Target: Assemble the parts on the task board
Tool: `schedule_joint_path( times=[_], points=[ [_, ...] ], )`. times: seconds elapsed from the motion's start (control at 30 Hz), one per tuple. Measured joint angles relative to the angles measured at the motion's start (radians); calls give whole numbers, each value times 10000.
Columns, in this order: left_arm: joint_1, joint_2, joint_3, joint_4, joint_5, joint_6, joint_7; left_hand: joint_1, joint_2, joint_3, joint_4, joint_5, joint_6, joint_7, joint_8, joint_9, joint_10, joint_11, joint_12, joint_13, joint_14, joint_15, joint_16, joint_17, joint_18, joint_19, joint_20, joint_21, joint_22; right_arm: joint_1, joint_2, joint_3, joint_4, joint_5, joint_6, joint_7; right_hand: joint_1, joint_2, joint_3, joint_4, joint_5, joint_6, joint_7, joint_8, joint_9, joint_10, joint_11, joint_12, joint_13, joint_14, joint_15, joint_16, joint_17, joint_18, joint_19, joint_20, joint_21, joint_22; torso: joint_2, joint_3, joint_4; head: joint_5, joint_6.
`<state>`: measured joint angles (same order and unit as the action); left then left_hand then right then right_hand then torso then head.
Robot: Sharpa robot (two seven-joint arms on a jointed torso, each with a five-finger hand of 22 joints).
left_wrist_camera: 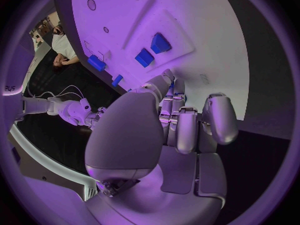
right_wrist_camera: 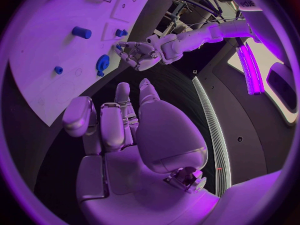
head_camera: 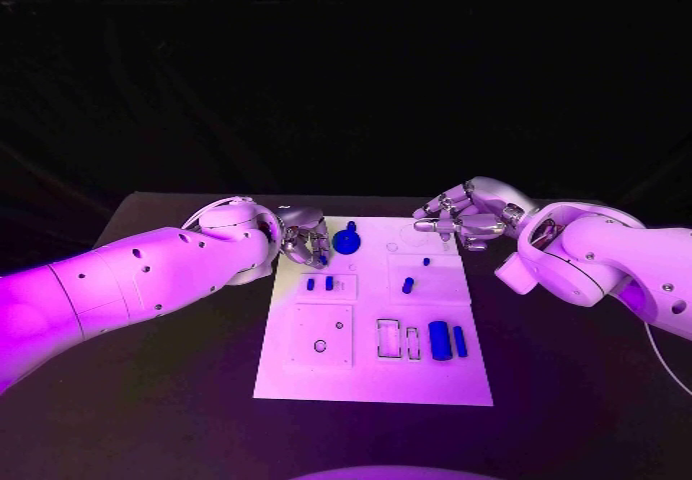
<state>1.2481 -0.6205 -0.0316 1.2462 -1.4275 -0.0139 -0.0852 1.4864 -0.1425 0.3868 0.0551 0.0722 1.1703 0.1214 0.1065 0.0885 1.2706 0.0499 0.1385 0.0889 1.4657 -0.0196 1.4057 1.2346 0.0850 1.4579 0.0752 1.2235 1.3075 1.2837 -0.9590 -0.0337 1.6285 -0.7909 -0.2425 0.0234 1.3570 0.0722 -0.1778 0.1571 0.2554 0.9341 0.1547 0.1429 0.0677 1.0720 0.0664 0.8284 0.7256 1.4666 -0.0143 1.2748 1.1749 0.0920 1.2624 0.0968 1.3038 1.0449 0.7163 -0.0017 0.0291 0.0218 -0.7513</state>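
Looking down at the black bench (head_camera: pixel 173 400), we see the white task board (head_camera: pixel 372 375) lying at its middle, and we place everything by that board. Our left hand (head_camera: pixel 303 240) hovers at the board's far left corner with fingers curled in and a small blue part in them, just beside a round blue part (head_camera: pixel 346 241), while our right hand (head_camera: pixel 464 222) hangs over the far right corner, fingers bent and empty. Other blue parts (head_camera: pixel 440 340) lie on the board, two side by side near its right edge, small ones toward its middle.
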Motion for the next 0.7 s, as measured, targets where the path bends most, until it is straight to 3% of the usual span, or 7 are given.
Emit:
schedule_joint_path(
  times=[0.7],
  points=[
    [-16,92,-17,-12,-101,108,78,-50,-50,25,-27,0,37,-37,-6,10,35,-35,-50,18,0,0,0,-19,1,0,0,0,-1,-4,38,0,-34,0,16,22,0,0,0,0,0,0,0,0,0,1,0,41,-9,0,0,0,0,0,0,0,0,0,-4,-4,7,8,-4]
  ],
)
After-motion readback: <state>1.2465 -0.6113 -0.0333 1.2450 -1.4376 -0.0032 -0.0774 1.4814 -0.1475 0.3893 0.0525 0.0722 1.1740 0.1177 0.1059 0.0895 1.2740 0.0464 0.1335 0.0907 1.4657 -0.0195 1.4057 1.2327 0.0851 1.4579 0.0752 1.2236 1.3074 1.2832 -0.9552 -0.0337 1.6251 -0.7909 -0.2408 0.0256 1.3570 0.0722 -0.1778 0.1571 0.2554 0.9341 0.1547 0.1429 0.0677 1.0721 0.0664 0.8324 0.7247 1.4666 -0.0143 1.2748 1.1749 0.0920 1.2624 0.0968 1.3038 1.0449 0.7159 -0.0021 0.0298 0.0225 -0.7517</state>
